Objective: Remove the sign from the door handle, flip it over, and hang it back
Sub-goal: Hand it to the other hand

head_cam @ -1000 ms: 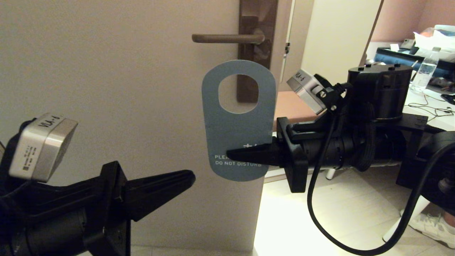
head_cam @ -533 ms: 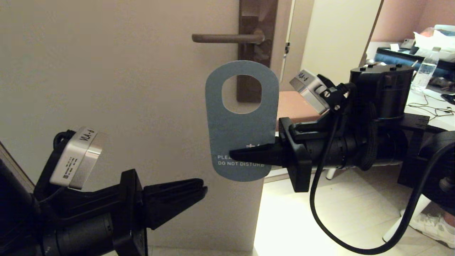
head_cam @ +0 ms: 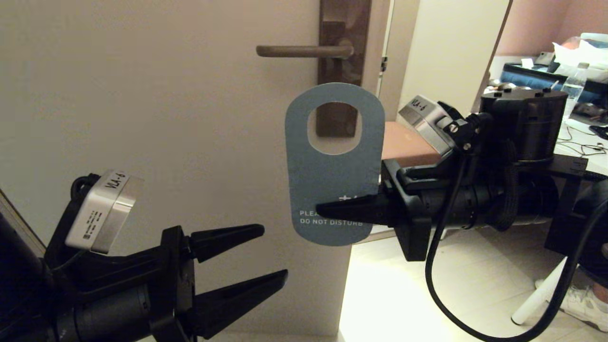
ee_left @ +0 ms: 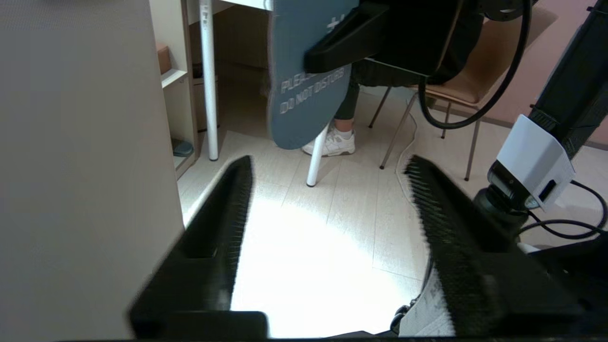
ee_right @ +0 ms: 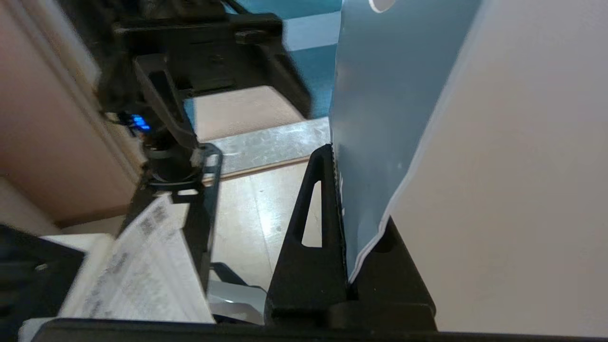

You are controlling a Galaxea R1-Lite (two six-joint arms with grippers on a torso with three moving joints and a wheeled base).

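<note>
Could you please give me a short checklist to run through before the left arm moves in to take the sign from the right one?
1. Sign clear of the door handle: ok, it is held below the lever, apart from it.
2. Right gripper has a firm hold: ok, jaws shut on the sign's lower part, beside the lettering.
3. Left gripper ready to receive: ok, jaws stand open and empty.
4. Left gripper lined up with the sign: not ok, it sits lower and to the left of the sign, apart from it.
5. Face towards the robot: ok, the grey-blue DO NOT DISTURB side, so not yet turned over.
6. Free edge for a second grip: ok, the sign's left side is clear.
</note>
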